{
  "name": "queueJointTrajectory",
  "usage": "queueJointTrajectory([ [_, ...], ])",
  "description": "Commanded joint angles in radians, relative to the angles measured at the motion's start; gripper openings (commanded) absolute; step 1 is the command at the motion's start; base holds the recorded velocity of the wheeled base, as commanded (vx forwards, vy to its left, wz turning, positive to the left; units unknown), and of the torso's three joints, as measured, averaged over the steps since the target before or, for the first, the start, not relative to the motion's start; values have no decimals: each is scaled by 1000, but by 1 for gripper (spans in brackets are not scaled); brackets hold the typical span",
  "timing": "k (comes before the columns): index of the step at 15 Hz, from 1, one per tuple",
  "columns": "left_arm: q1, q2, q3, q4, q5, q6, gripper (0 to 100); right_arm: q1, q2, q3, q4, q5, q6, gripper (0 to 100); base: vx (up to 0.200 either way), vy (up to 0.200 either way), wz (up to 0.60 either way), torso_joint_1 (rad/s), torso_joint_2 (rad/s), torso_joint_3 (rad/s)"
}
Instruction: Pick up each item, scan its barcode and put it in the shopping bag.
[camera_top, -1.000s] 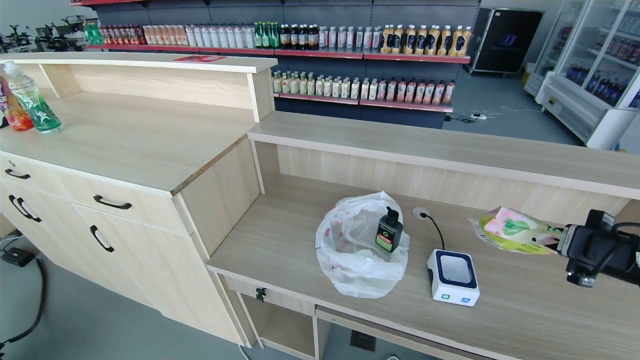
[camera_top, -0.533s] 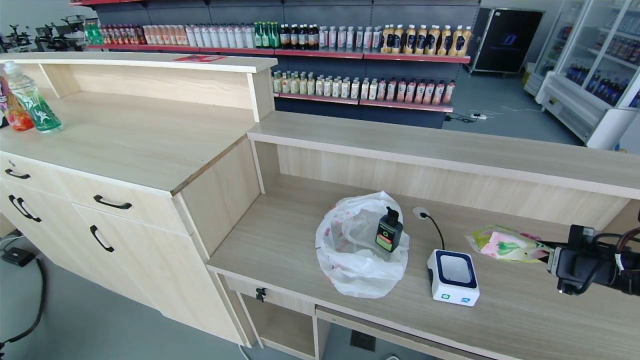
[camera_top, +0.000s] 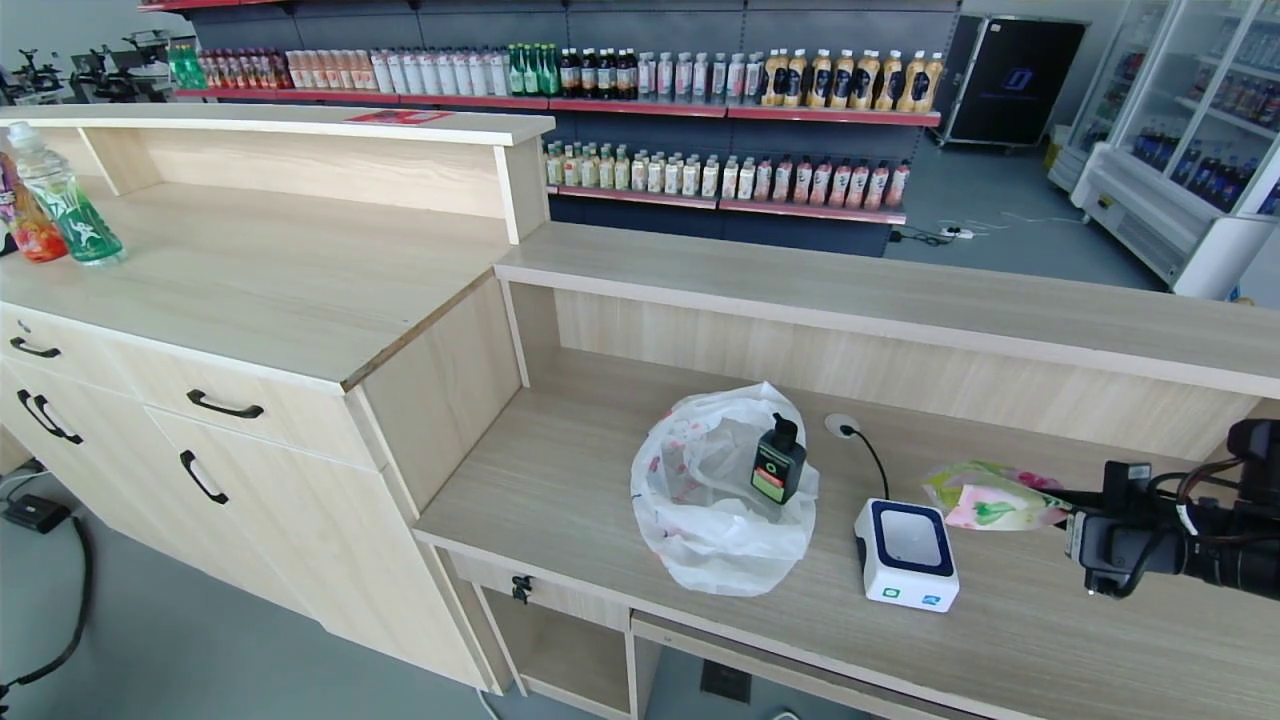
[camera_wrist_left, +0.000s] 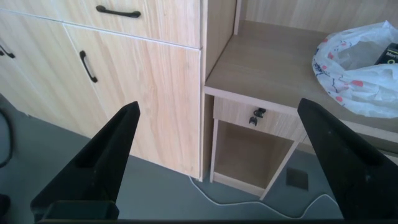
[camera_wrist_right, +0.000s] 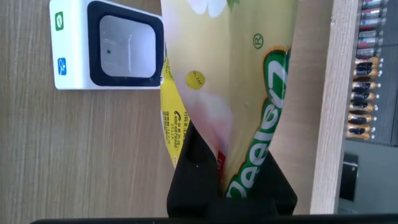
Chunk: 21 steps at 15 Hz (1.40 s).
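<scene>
The shopping bag (camera_top: 700, 520), a bottle (camera_top: 778, 463) inside, sits on the counter (camera_top: 560, 480) left of the scanner (camera_top: 905, 553), with the pouch (camera_top: 990, 497) farther right.

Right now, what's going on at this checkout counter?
The right gripper is shut on a yellow-green and pink snack pouch, holding it above the counter close to the edge of the white barcode scanner. On the scanner's other side lies the open plastic shopping bag, with a black pump bottle already standing in it. The left gripper hangs open and empty, off by the cabinet front.
</scene>
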Motion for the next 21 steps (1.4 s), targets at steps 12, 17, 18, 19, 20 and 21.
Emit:
queueJointTrajectory([
  [12,0,0,0,0,0,0,100,34,131,-53,-3,58,-91,0,0,0,0,0,0,0],
  [17,0,0,0,0,0,0,100,67,182,-87,-57,72,-88,0,0,0,0,0,0,0],
  [18,0,0,0,0,0,0,100,77,187,-97,-61,72,-85,0,0,0,0,0,0,0],
  [19,0,0,0,0,0,0,100,81,194,-108,-63,72,-85,0,0,0,0,0,0,0],
  [20,0,0,0,0,0,0,100,83,197,-113,-63,73,-85,0,0,0,0,0,0,0],
  [21,0,0,0,0,0,0,100,89,202,-120,-64,72,-84,0,0,0,0,0,0,0],
])
